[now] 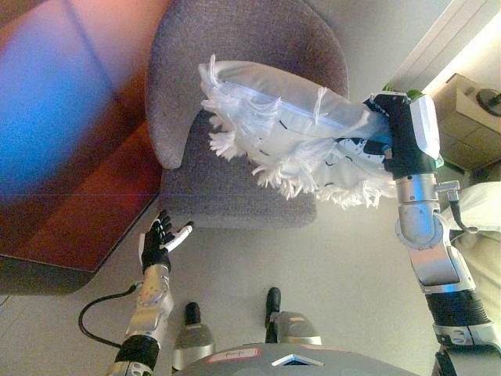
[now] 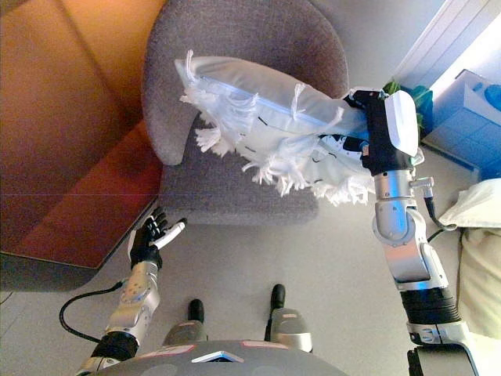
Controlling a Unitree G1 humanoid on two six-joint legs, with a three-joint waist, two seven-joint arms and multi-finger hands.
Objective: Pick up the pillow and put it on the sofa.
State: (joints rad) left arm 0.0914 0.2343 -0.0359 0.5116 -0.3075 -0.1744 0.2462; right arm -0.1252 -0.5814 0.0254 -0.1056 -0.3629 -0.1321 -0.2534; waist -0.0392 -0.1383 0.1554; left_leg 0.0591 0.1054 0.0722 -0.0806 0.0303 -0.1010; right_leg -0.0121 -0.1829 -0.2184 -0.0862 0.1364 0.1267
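The white fringed pillow [image 1: 293,133] hangs in the air over the seat of the grey sofa [image 1: 235,184], gripped at its right end by the right hand [image 1: 374,145], fingers curled into it. The left hand [image 1: 160,239] hovers low beside the sofa's front corner, fingers relaxed and holding nothing.

Bright scene, daylight from upper right of the sofa [image 1: 235,196]; pale strip [image 1: 462,39] there is blown out. Pillow [image 1: 290,117] over the sofa glares white on top, fringe detail partly washed out. Soft shadow under it on the seat. Floor [image 1: 329,266] in front of sofa evenly lit, no hard shadows.
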